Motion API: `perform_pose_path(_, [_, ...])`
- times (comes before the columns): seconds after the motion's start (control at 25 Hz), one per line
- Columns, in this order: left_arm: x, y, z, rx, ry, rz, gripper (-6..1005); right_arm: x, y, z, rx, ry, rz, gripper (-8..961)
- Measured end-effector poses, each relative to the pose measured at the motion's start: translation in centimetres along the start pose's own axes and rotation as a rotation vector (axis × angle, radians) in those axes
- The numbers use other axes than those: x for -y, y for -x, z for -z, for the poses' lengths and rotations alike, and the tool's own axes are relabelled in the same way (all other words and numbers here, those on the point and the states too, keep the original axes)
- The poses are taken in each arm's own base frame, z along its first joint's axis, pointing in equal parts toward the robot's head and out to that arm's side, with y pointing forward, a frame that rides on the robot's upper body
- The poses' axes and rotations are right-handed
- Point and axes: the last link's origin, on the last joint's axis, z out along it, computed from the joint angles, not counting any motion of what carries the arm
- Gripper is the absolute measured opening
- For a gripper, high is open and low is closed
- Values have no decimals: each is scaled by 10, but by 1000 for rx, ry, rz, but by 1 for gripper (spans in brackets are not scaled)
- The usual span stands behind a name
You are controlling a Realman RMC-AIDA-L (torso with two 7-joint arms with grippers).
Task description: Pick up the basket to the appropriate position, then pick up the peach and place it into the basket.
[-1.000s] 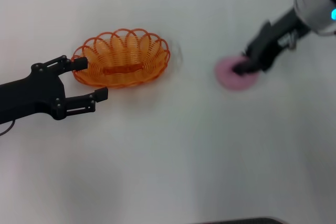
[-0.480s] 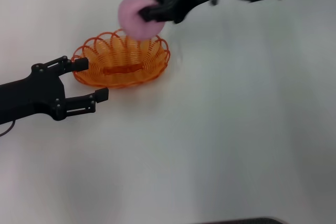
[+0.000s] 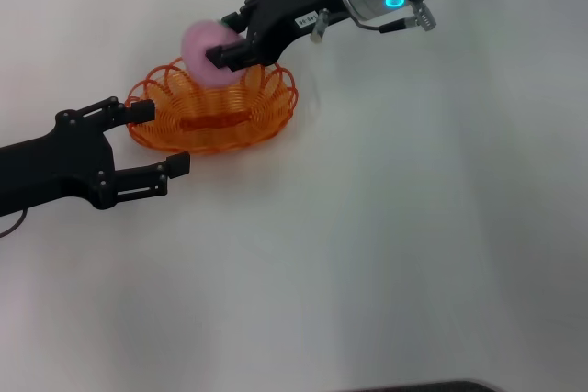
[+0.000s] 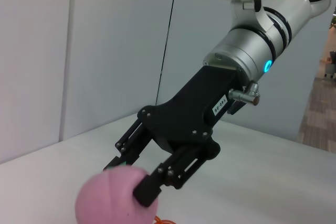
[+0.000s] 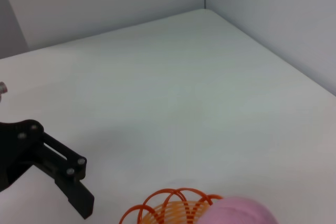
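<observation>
The orange wire basket [image 3: 216, 121] sits on the white table, left of centre in the head view. My right gripper [image 3: 225, 43] is shut on the pale pink peach [image 3: 204, 45] and holds it just above the basket's far rim. The left wrist view shows the peach [image 4: 110, 199] pinched between the right gripper's fingers [image 4: 149, 190]. The right wrist view shows the peach [image 5: 236, 212] over the basket rim [image 5: 168, 205]. My left gripper [image 3: 156, 140] is open and empty beside the basket's left end, one finger close to the rim.
The white table [image 3: 386, 227] spreads wide to the right and front of the basket. A grey wall [image 5: 262, 19] borders the table's far side. The left gripper also shows in the right wrist view [image 5: 52, 171].
My right gripper lifted the peach from the table at right and carried it left, now lower over the basket's far rim. The left arm and the basket have not moved.
</observation>
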Motion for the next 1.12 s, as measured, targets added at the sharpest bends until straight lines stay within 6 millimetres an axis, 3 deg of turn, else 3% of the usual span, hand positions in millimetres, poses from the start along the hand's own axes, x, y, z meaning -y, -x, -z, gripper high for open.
perform_pose_path(0.16, [0, 0, 0, -2, -2, 7, 876, 1, -5, 1, -2, -2, -9, 478])
perform_pose_path(0.4, [0, 0, 0, -2, -2, 11, 876, -1, -11, 10, 49, 19, -34, 689])
perform_pose_path(0.6, [0, -1, 1, -7, -2, 15, 875, -6, -19, 48, 234, 78, -40, 919])
perform_pose_path(0.64, [1, -1, 1, -7, -5, 18, 875, -7, -24, 58, 270, 82, -39, 928])
perform_pose_path(0.84, [5, -3, 9, -19, -37, 24, 875, -7, -63, 105, 364, 73, -48, 945])
perform_pose_path(1.12, [11, -2, 13, -19, -79, 35, 875, -21, -151, 147, 381, -74, -76, 942])
